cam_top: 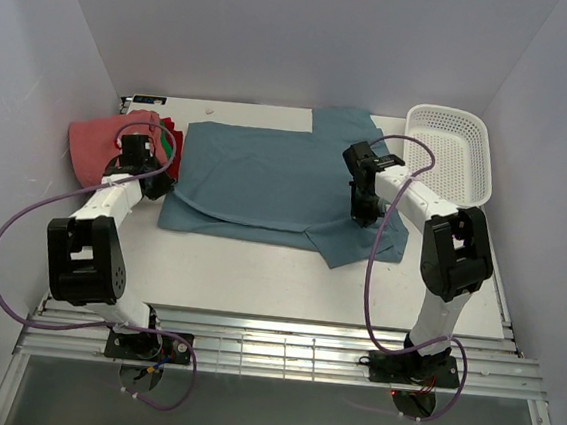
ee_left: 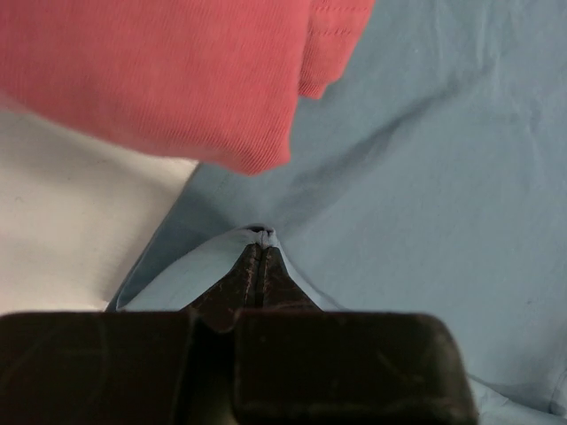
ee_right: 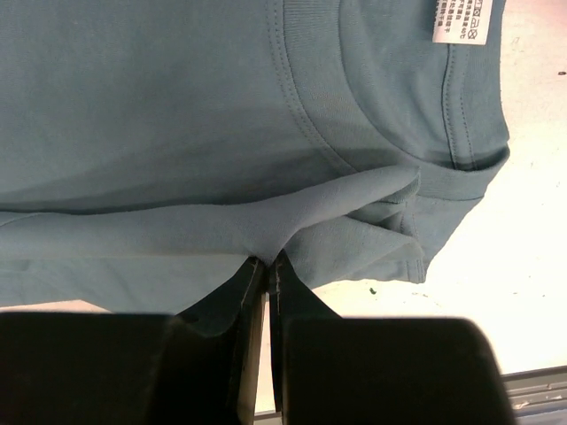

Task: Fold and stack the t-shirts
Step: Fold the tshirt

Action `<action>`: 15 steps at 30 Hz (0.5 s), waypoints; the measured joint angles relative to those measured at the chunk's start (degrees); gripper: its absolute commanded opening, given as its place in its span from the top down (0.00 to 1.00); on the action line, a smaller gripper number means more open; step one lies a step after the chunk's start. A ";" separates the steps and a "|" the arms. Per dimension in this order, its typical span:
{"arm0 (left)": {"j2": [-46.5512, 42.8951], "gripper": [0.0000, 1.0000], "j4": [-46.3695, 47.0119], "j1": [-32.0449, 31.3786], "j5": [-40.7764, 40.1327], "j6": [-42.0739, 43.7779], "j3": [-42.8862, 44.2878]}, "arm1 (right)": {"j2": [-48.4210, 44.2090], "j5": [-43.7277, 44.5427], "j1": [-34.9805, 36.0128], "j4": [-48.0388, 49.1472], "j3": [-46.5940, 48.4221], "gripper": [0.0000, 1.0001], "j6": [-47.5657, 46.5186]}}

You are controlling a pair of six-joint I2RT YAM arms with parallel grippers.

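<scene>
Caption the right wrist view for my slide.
Right jaws shut on a fold of the teal-blue t-shirt near its collar, care label showing.

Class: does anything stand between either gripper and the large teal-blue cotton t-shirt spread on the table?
Nothing visible does. The left gripper and right gripper are each shut on a fold of the large teal-blue cotton t-shirt.

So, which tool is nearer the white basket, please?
Right. The right tool pinches the teal shirt just left of the basket; the left tool grips its opposite edge, beside the pink shirt.
</scene>
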 measured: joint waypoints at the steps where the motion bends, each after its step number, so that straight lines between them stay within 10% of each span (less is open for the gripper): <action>1: 0.63 1.00 0.24 0.00 0.11 0.04 0.59 | 0.00 -0.13 -0.09 0.00 0.07 0.92 -0.15; 15: 6.34 1.00 4.04 0.00 -0.07 -0.66 4.26 | 4.83 -1.07 -2.34 -0.50 6.71 0.92 -1.88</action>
